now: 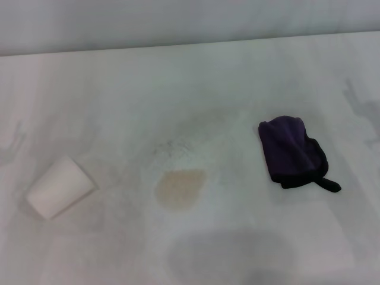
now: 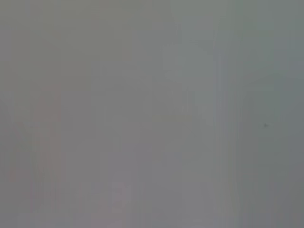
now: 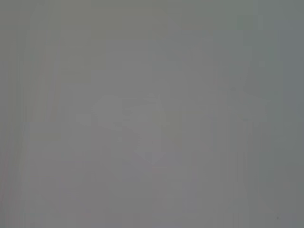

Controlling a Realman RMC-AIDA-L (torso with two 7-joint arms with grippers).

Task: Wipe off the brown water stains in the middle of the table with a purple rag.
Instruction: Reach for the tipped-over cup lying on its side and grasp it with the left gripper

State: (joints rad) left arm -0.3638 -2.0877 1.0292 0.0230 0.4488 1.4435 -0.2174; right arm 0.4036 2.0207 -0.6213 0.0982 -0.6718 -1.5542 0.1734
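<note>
Purple cloth, dark with black edging, sits at the right of centre in the head view: the rag (image 1: 291,151) lies bunched on the white worktop (image 1: 196,77), with a short black loop trailing toward the lower right of the frame. The brown stain (image 1: 180,189) is a pale tan, roughly shield-shaped wet patch just below the middle of the frame, flat on the worktop and smaller than the rag. Rag and stain lie well apart, with bare white surface between them. Faint grey smudges and speckles mark the worktop just above the stain.

At the lower left of the frame a white paper cup (image 1: 59,186) lies tipped on its side, well apart from the stain on the opposite side from the rag.

Neither arm shows in the head view, so neither the left tool nor the right tool can be seen there. Both wrist views show only a plain grey field with nothing to make out, so I cannot tell how either tool is set.
</note>
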